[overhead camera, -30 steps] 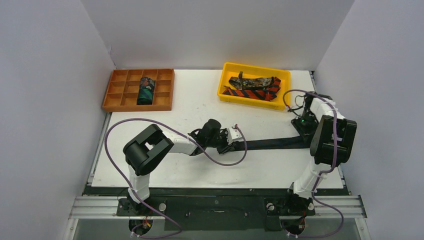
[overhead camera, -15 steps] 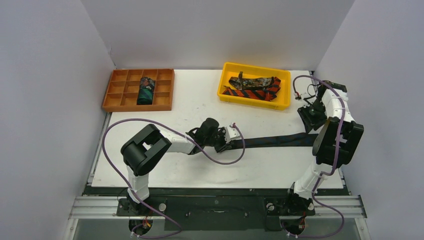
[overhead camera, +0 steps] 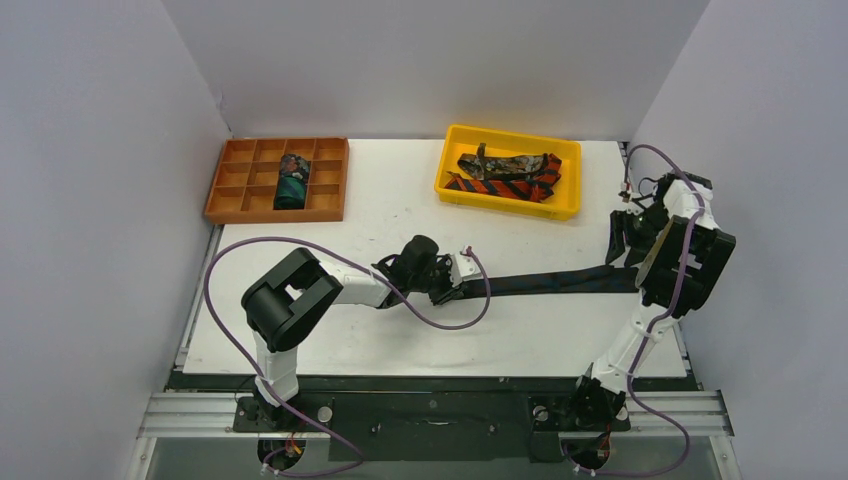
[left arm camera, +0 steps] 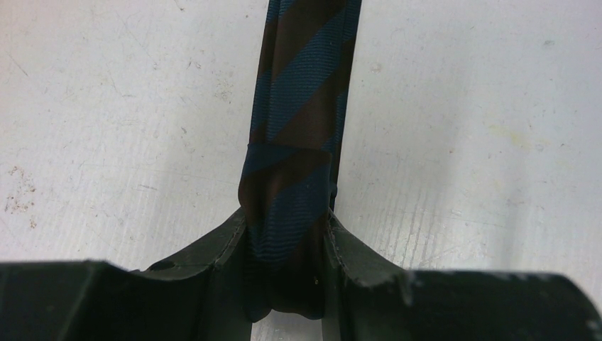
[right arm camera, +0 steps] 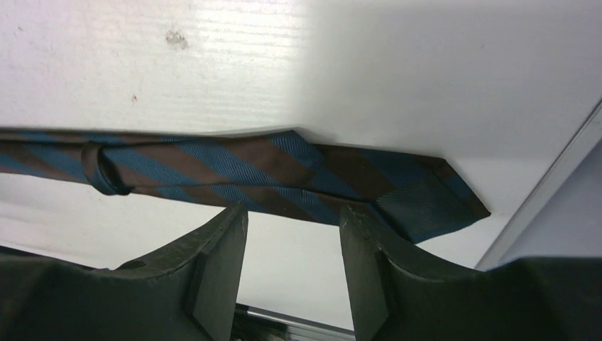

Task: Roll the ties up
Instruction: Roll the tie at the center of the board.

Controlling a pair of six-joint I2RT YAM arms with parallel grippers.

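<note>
- tie [overhead camera: 545, 283] lies flat in a straight band across the table [overhead camera: 400, 340], from mid-table to the right edge, its wide tip just short of the rail [right arm camera: 543, 188]
- left claw [overhead camera: 462, 290] pinches the tie's folded middle, with fabric bunched between its fingers
- right claw [overhead camera: 622, 245] is spread and holds nothing; it hangs over the wide end, close to the right wall [overhead camera: 760, 150]
- white table top shows on both sides of the tie, up to the bin [overhead camera: 447, 165] and the tray [overhead camera: 222, 185] at the far edge
- top view shows the tie plain dark; the wrist views show blue and brown diagonal stripes and a keeper loop
- only the top view shows the roll [overhead camera: 292, 182] in the tray, and the striped tie [overhead camera: 500, 188] and brown tie [overhead camera: 510, 163] in the bin
</note>
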